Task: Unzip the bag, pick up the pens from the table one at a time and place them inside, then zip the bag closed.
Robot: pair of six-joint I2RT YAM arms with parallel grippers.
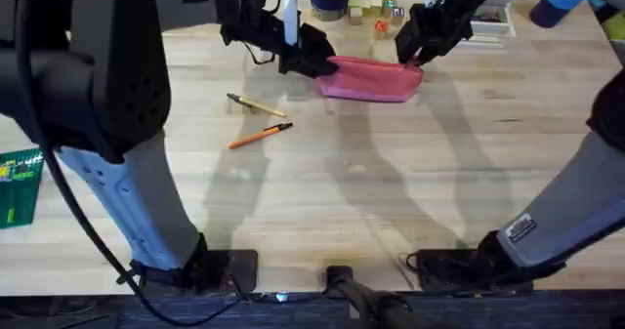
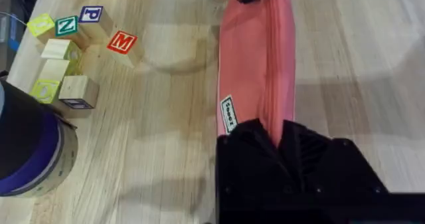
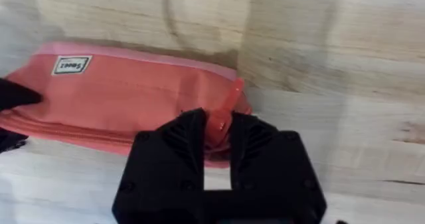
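My left pincer [image 2: 279, 141] clamps one end of the bag [image 1: 369, 79], my right pincer [image 3: 217, 134] apparently pinching the zipper tab [image 3: 229, 104] at the opposite end.

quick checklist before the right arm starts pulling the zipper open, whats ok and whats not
1. Right gripper on the zipper pull tab: ok, the tab sits between its fingers at the bag's end.
2. Left gripper anchoring the other end of the bag: ok, its fingers pinch the fabric at the zipper line.
3. Zipper state: closed along the visible length, so not yet unzipped.
4. Bag flat on the table: no, it is held up above it.
5. Pens clear of the arms: ok, the orange pen and tan pen lie apart from the bag.
6. How firm the grip on the tab is: cannot tell.
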